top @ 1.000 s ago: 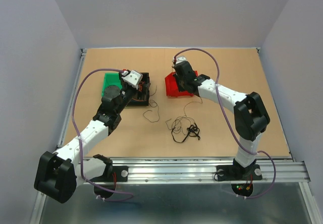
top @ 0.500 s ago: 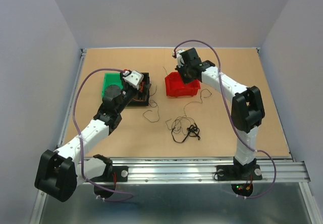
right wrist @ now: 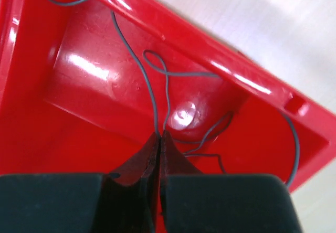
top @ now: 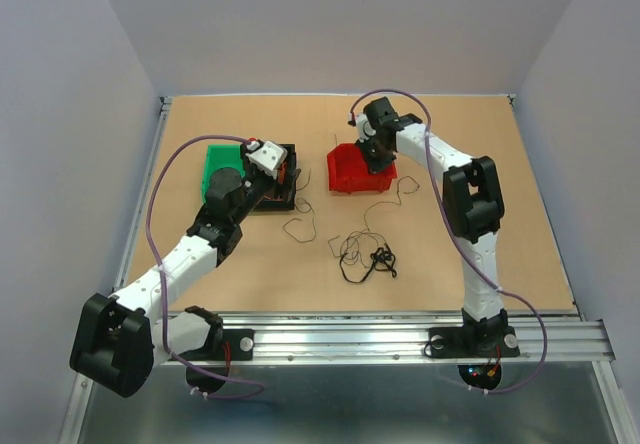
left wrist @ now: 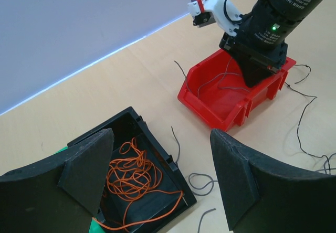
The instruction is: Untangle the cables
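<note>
Thin orange cables (left wrist: 137, 175) lie loosely coiled inside the black bin (left wrist: 131, 118). A thin grey cable (right wrist: 157, 118) loops across the floor of the red bin (right wrist: 79, 112), pinched at the tips of the right claw (right wrist: 159, 136). On the table (top: 480, 264), dark cables (top: 355, 247) form a loose tangle with a small tight black knot (top: 381, 258) on its right. A single curled strand (top: 300, 227) lies apart, to the tangle's left.
</note>
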Controlling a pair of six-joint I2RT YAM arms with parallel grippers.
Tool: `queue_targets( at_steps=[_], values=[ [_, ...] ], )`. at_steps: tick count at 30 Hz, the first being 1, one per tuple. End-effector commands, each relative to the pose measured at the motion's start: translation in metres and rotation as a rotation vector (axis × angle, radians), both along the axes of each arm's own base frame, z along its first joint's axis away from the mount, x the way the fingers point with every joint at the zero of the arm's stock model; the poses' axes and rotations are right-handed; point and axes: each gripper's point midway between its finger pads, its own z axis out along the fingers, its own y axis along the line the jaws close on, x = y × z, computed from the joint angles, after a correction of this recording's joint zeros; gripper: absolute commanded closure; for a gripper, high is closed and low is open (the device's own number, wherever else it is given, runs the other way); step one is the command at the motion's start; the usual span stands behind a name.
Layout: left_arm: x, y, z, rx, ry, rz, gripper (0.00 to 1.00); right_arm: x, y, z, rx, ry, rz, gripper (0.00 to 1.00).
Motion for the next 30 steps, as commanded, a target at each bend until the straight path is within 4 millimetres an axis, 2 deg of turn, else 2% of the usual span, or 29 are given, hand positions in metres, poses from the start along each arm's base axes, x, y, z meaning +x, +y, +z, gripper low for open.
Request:
queue_targets(
  at_steps=[1, 5, 8, 10, 15, 19, 23, 30],
  values=[
    [0.005, -0.003, 0.034, -0.023, -0.086, -0.014, 0.15, 0.009, 0.01, 0.018, 0.021, -0.014, -0.022, 0.96],
    [0.006, -0.003, 0.033, -0.02, -0.082, -0.017, 0.15, 0.01, 0.012, -0.008, 0.013, 0.034, -0.028, 0.96],
    [0.006, -0.005, 0.032, -0.015, -0.08, -0.021, 0.15, 0.013, 0.014, -0.018, 0.016, 0.049, -0.032, 0.96],
    [0.007, -0.006, 0.031, -0.012, -0.076, -0.025, 0.15, 0.019, 0.014, -0.014, 0.011, 0.029, -0.043, 0.96],
    [0.007, -0.005, 0.029, -0.007, -0.073, -0.025, 0.15, 0.025, 0.015, 0.011, 0.034, -0.021, -0.062, 0.92],
    [0.007, -0.006, 0.029, -0.005, -0.072, -0.028, 0.15, 0.022, 0.021, 0.048, 0.092, -0.079, -0.054, 0.79],
    [0.006, -0.006, 0.029, -0.004, -0.073, -0.031, 0.15, 0.017, 0.016, 0.064, 0.092, -0.105, -0.08, 0.71],
    [0.008, -0.008, 0.027, 0.002, -0.068, -0.036, 0.16, 0.015, 0.011, 0.091, 0.124, -0.158, -0.133, 0.66]
  ],
)
